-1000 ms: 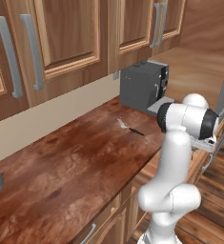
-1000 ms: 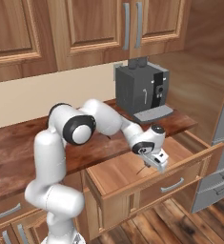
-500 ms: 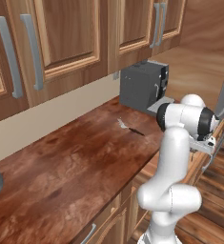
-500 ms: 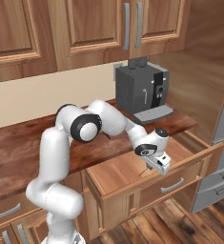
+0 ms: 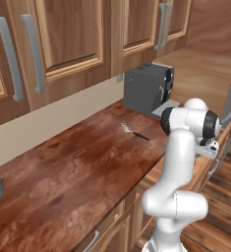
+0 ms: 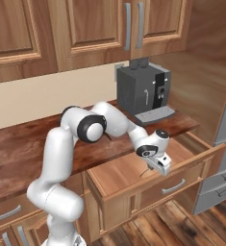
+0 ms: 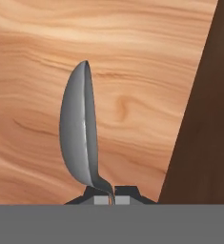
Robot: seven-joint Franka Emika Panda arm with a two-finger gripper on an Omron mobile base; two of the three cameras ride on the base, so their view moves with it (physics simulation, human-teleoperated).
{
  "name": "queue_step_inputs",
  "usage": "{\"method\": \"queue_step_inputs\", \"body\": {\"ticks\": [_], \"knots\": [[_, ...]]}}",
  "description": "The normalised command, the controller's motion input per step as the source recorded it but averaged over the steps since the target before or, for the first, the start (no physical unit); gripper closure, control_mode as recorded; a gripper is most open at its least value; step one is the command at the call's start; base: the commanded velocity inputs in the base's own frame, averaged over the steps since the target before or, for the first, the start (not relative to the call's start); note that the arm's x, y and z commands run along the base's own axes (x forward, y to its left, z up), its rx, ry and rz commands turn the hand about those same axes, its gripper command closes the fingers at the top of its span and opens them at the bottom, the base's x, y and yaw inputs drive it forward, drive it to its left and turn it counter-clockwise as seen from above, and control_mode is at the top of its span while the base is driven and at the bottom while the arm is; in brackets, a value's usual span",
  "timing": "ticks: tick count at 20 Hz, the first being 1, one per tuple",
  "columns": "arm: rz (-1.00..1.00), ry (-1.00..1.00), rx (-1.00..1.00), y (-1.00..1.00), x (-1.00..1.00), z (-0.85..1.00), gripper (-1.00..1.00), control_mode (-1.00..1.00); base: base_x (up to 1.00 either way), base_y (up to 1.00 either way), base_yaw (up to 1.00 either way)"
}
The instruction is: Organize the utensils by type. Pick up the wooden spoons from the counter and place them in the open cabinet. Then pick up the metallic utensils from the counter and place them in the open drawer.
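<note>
While its gripper (image 6: 157, 166) stays out over the open drawer (image 6: 133, 175), pinched tight on the handle of the grey metal spoon (image 7: 79, 136), the white arm reaches down from the dark tabletop (image 6: 18, 149) in front of the coffee machine (image 6: 142, 89). Seen from the hand, the spoon's bowl stands edge-on above the drawer's pale wood bottom (image 7: 132, 71), with a dark panel (image 7: 204, 143) beside it. On the tabletop (image 5: 72, 177), near the coffee machine (image 5: 147, 88), lies a small dark-handled utensil (image 5: 135, 132), too small to identify.
</note>
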Motion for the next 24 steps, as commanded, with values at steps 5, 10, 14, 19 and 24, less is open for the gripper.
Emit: {"method": "queue_step_inputs", "body": {"ticks": [5,10,14,19,24], "knots": [[0.00,0.00,0.00,-0.07,0.02,-0.36,1.00,-1.00,0.00,0.00,0.00],[0.00,0.00,0.02,-0.07,0.03,-0.31,1.00,-1.00,0.00,0.00,0.00],[0.00,0.00,0.01,-0.13,-0.03,-0.39,1.00,-1.00,0.00,0.00,0.00],[0.00,0.03,0.00,-0.40,-0.33,-0.53,1.00,-1.00,0.00,0.00,0.00],[0.00,0.06,0.00,-0.52,-0.46,-0.65,1.00,-1.00,0.00,0.00,0.00]]}}
